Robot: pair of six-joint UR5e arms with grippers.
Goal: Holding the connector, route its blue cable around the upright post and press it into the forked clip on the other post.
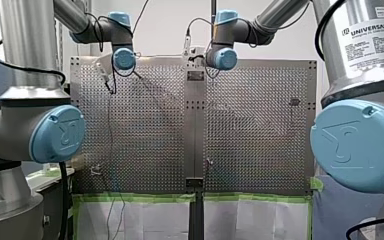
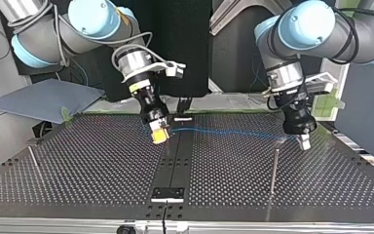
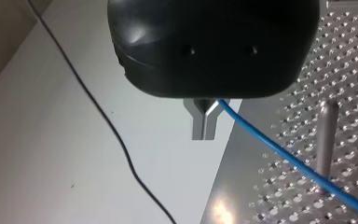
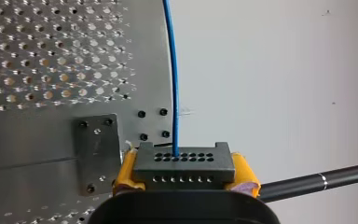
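In the top view a thin upright post (image 2: 274, 168) stands lower right, near the left gripper (image 2: 303, 143), whose fingers (image 3: 204, 123) pinch the blue cable (image 2: 224, 130) running mid-frame above the surface (image 2: 78, 165). Only the right wrist view shows the black many-holed connector (image 4: 182, 163) clamped between the right gripper's (image 2: 159, 135) yellow fingers (image 4: 244, 170)

Blue cable (image 3: 279, 149) cut off at left wrist view's edge, connector (image 4: 182, 163) underside hidden behind my right gripper (image 4: 185, 175)
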